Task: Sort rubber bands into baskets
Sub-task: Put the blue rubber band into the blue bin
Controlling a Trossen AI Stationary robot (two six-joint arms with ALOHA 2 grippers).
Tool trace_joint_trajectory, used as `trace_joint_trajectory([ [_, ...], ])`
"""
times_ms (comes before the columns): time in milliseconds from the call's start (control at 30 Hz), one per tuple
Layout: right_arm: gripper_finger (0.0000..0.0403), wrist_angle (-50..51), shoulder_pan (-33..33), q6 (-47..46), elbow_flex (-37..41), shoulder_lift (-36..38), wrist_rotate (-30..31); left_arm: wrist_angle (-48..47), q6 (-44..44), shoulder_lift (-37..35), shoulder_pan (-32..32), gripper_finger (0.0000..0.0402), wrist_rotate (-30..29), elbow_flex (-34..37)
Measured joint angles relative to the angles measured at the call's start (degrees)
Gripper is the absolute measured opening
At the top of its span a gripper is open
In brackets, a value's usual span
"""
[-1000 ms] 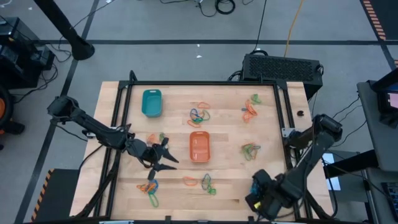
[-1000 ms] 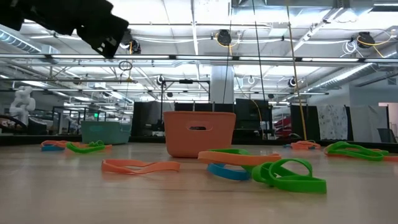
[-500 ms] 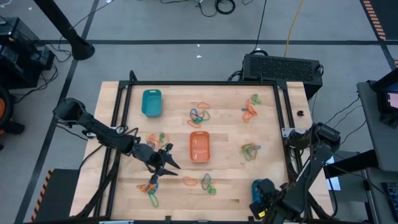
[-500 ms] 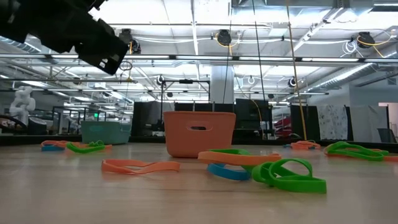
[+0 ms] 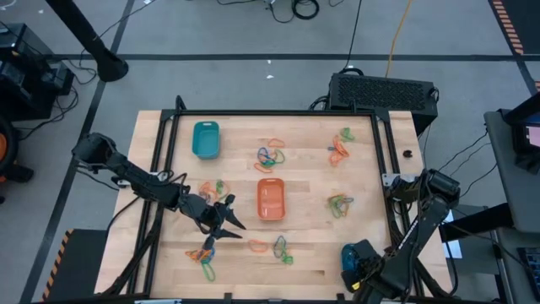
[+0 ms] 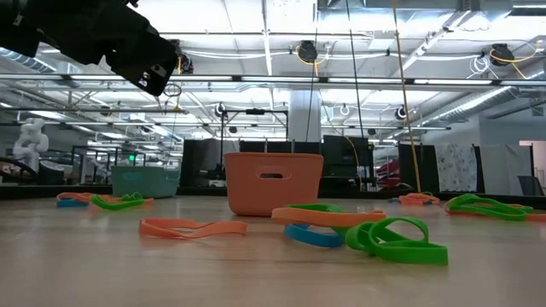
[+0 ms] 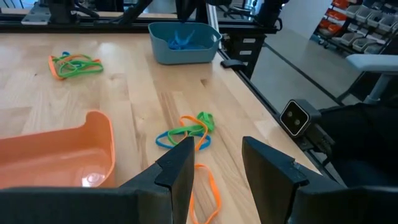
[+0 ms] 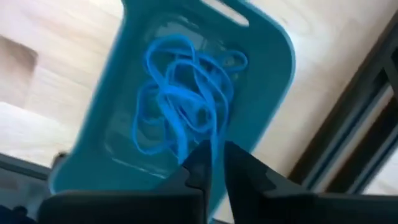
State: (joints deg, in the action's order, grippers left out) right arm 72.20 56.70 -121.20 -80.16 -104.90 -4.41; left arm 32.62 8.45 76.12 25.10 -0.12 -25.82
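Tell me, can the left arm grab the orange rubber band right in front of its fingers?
Probably yes. The left gripper is open, and the orange rubber band lies flat on bare table just ahead, with nothing between them.

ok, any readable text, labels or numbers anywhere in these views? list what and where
None readable.
Orange basket, teal baskets: no markings visible.
Green lit sign in the room behind, low view: too small to read.
Storage bins, left wrist view: any labels too blurred to read.

No lettering, label, brand, number or sign can be read anywhere here, not on the baskets, the arms, the tabletop or the room behind.
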Motion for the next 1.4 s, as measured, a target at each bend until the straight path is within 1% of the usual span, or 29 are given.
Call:
trace_joint_trajectory([
  [100,0.0062,0.0,-0.1,1.6,0.0,0.2,-1.7,0.0,-0.1,0.0,0.0,0.0142,0.0,0.0],
  [233,0.0087,0.1,-0.2,1.8,0.0,1.0,-1.9,0.0,-0.2,0.0,0.0,0.0142,0.0,0.0],
  [433,0.0102,-0.2,-1.0,1.4,0.0,3.9,-1.4,-0.1,0.1,0.0,0.0,0.0142,0.0,0.0],
  [500,0.0102,-1.1,-1.3,1.7,0.0,4.6,-0.3,-0.1,0.1,0.0,0.0,0.0142,0.0,0.0],
  [667,0.0102,-7.6,-2.5,6.5,0.0,5.2,6.5,-0.1,0.1,0.0,0.0,0.0142,0.8,0.0],
  [800,0.0102,-14.3,-4.2,13.4,0.0,5.2,13.1,-0.1,-0.1,0.0,0.0,0.0142,1.6,0.0],
  [900,0.0102,-19.5,-6.1,19.5,0.0,5.2,19.3,-0.1,-0.1,0.0,0.0,0.0142,1.6,-0.1],
  [967,0.0102,-23.0,-7.6,24.8,0.0,5.1,23.2,-0.1,-0.1,0.0,0.0,0.0142,1.6,-0.1],
  [1067,0.0102,-28.7,-10.5,33.8,0.0,3.7,26.5,-0.1,-0.1,0.0,0.0,0.0142,1.6,-0.1],
  [1233,0.0098,-41.0,-16.6,50.2,0.0,-1.0,28.0,-0.1,-0.2,0.0,0.0,0.0142,1.6,-0.1],
  [1400,0.009,-56.0,-21.0,64.6,0.0,-6.8,26.1,-0.4,-0.2,0.0,0.0,0.0142,1.6,-0.1],
])
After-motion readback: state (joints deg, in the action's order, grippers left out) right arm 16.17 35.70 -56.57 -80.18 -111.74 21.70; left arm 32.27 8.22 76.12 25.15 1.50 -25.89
